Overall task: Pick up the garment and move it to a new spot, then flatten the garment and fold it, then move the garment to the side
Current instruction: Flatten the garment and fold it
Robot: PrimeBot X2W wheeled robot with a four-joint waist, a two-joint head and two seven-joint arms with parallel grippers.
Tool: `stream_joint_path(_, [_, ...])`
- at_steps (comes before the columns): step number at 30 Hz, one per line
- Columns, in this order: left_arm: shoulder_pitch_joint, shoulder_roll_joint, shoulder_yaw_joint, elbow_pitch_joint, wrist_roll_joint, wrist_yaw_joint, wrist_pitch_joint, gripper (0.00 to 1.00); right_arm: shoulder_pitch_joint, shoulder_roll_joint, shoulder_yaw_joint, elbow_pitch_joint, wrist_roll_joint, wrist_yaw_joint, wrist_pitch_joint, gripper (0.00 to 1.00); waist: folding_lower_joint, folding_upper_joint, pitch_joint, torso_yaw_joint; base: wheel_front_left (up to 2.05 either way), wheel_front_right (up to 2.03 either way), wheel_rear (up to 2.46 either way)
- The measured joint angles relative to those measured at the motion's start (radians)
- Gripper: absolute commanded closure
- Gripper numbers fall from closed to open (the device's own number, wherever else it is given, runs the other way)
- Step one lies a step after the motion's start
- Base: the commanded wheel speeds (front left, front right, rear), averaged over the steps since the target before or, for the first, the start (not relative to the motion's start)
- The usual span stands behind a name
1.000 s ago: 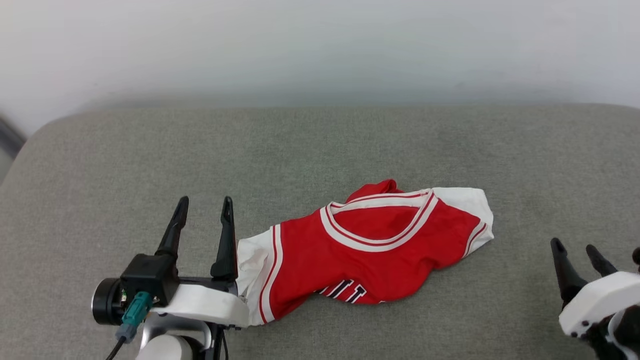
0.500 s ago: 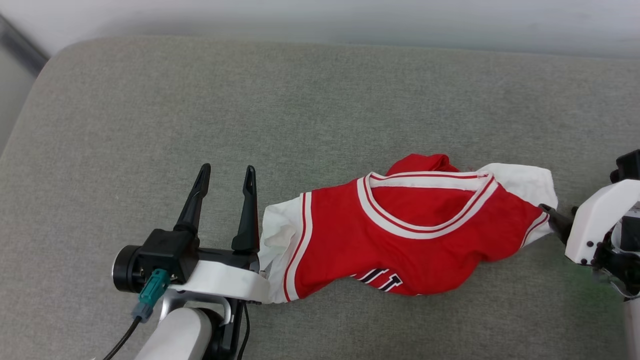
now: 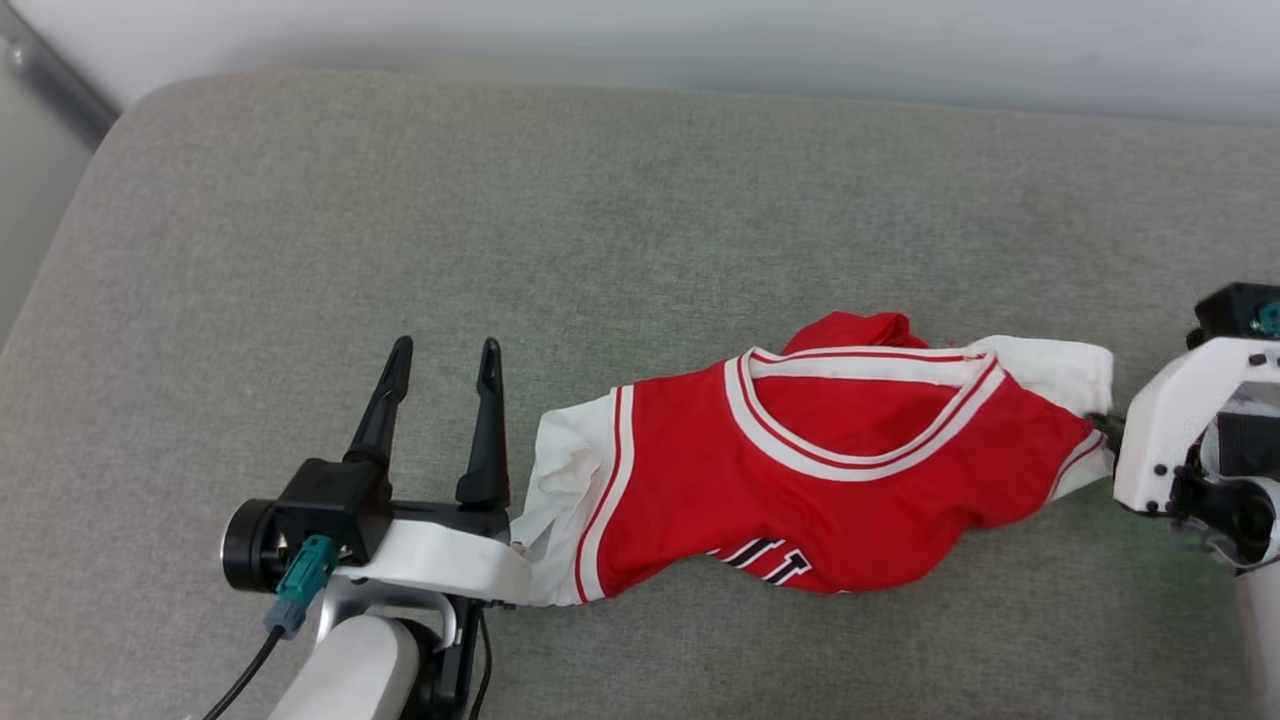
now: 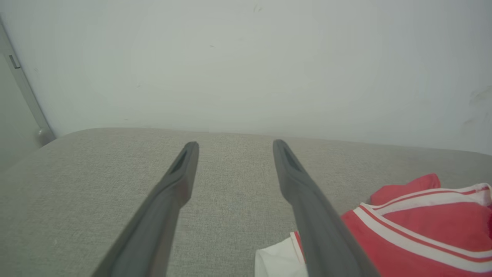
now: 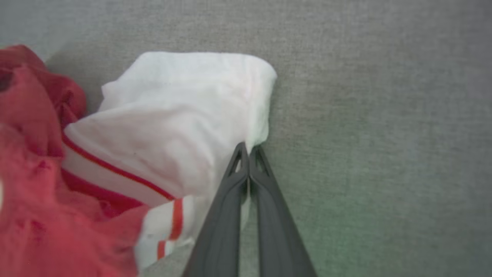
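Note:
The garment (image 3: 820, 490), a crumpled red jersey with white panels and striped trim, lies on the grey cushion (image 3: 600, 200). My right gripper (image 3: 1100, 422) sits at its right white sleeve, and in the right wrist view the right gripper (image 5: 248, 148) is shut on the edge of the garment (image 5: 173, 127), a sliver of white cloth between the fingers. My left gripper (image 3: 445, 350) stands open just left of the garment's white left end. In the left wrist view the left gripper (image 4: 235, 145) holds nothing, with the garment (image 4: 423, 231) at the lower right.
The grey cushion ends at a rounded back left corner (image 3: 130, 110), with a pale wall (image 3: 700, 40) behind it and a metal rail (image 3: 50, 70) at the far left. Bare cushion stretches behind and to the left of the garment.
The head camera tilted down early on. My right gripper came in from the lower right to the garment's right sleeve and shut on its white edge. The left gripper stayed open.

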Motion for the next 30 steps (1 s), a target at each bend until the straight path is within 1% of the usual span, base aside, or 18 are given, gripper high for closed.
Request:
stream_joint_path(2, [0.007, 0.004, 0.005, 0.004, 0.0, 0.001, 0.0, 0.0, 0.001, -0.006, 0.016, -0.039, 0.009, 0.0, -0.014, 1.0, 0.0001, 0.0, -0.013, -0.011, 0.0, 0.0, 0.0])
stream_joint_path(6, [0.024, 0.014, 0.014, 0.006, -0.001, 0.006, 0.0, 0.0, 0.013, -0.043, 0.014, -0.162, 0.018, 0.0, -0.016, 1.0, 0.0, 0.0, -0.043, -0.042, 0.0, 0.0, 0.0])
stream_joint_path(9, [0.038, 0.021, 0.02, 0.008, -0.01, 0.009, 0.0, 0.0, 0.07, -0.057, -0.029, -0.259, 0.015, 0.0, 0.004, 1.0, 0.0, 0.0, -0.065, -0.069, 0.0, 0.0, 0.0])
stream_joint_path(13, [0.061, 0.026, 0.024, 0.006, -0.018, 0.016, 0.002, 0.0, 0.182, -0.048, -0.149, -0.355, 0.0, 0.0, 0.054, 1.0, 0.0, 0.0, -0.093, -0.105, 0.0, 0.0, 0.0])
stream_joint_path(16, [0.069, 0.026, 0.024, 0.0, -0.02, 0.019, 0.007, 0.0, 0.285, -0.014, -0.258, -0.363, -0.003, 0.0, 0.085, 1.0, -0.0001, 0.0, -0.105, -0.125, 0.0, 0.0, 0.0])
stream_joint_path(19, [0.081, 0.03, 0.025, 0.0, -0.026, 0.025, 0.013, 0.0, 0.377, 0.038, -0.336, -0.32, -0.002, 0.0, 0.093, 1.0, -0.0001, 0.0, -0.114, -0.134, 0.0, 0.0, 0.0])
stream_joint_path(21, [0.089, 0.033, 0.025, 0.002, -0.028, 0.028, 0.021, 0.0, 0.418, 0.069, -0.362, -0.279, -0.005, 0.0, 0.074, 1.0, 0.0, 0.0, -0.115, -0.136, 0.0, 0.0, 0.0])
stream_joint_path(23, [0.089, 0.037, 0.028, 0.002, -0.03, 0.032, 0.026, 0.0, 0.434, 0.097, -0.37, -0.24, -0.004, 0.0, 0.034, 1.0, -0.0001, 0.0, -0.114, -0.138, 0.0, 0.0, 0.0])
stream_joint_path(24, [0.091, 0.041, 0.03, 0.003, -0.033, 0.032, 0.028, 0.0, 0.434, 0.107, -0.368, -0.227, -0.004, 0.0, 0.005, 0.64, -0.0001, 0.0, -0.113, -0.139, 0.0, 0.0, 0.0])
stream_joint_path(25, [0.093, 0.044, 0.031, 0.005, -0.035, 0.032, 0.028, 0.0, 0.434, 0.112, -0.367, -0.22, -0.004, 0.0, -0.032, 0.09, -0.0001, 0.0, -0.113, -0.141, 0.0, 0.0, 0.0])
stream_joint_path(26, [0.096, 0.047, 0.032, 0.006, -0.035, 0.033, 0.029, 0.0, 0.433, 0.115, -0.361, -0.212, -0.004, 0.0, -0.067, 0.0, -0.0001, 0.0, -0.113, -0.142, 0.0, 0.0, 0.0])
stream_joint_path(30, [0.115, 0.054, 0.038, 0.009, -0.041, 0.04, 0.036, 0.0, 0.43, 0.117, -0.331, -0.215, -0.003, 0.0, -0.264, 0.0, -0.0001, 0.0, -0.127, -0.147, 0.0, 0.0, 0.0])
